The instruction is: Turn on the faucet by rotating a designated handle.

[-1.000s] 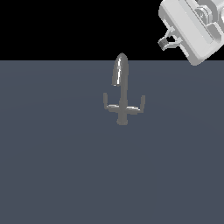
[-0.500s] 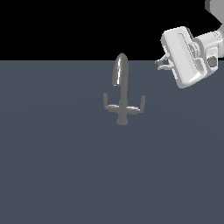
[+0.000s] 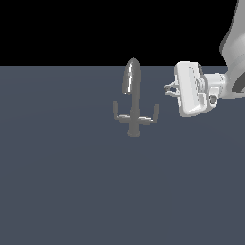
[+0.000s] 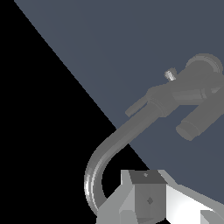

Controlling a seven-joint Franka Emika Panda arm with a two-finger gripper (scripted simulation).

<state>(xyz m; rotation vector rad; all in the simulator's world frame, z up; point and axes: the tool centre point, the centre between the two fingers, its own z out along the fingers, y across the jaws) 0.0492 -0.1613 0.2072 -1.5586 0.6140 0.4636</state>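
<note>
Grey-blue flat ground (image 3: 72, 191) carries everything, and the white arm enters from the exterior view's right, cut off by the frame edge. Its gripper (image 3: 168, 89) hangs near the faucet (image 3: 133, 103), on the exterior view's right of it, apart from the handle (image 3: 149, 117). Small dark fingertips are closed together with nothing between. Which lever is longer is hard to judge here.

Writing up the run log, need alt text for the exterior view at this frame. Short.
A white robot gripper hovers at the exterior view's right of a small grey faucet, level with its stem and not touching it. The faucet stands upright on a flat dark blue-grey surface, with an arched spout and two thin levers with upturned tips, one on each side.
</note>
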